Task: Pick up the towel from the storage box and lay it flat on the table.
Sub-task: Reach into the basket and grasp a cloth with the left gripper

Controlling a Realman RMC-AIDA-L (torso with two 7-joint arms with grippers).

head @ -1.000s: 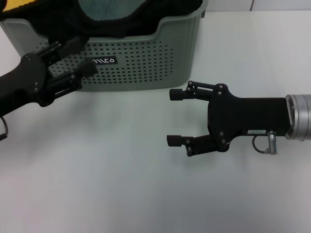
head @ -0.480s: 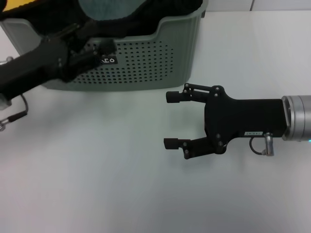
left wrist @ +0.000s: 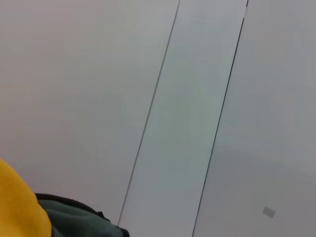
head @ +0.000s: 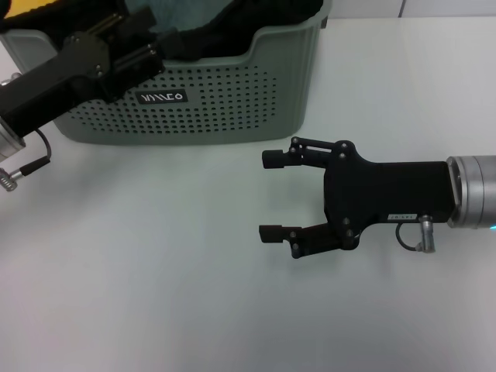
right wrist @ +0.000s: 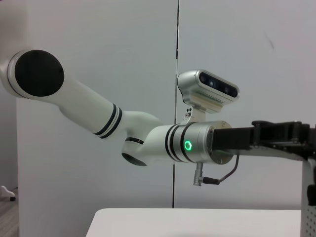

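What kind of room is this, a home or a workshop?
Probably a robotics lab or test room, not a home: a bare white table, plain panelled walls, and a storage box of cloths set before two robot arms, the right claw open.

yellow towel (head: 23,6), sage-green perforated storage box (head: 232,101), white table (head: 155,271)

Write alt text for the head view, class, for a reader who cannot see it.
The left hand reaches over the front rim of the storage box, where dark cloth is piled. The right hand hovers open above the table.
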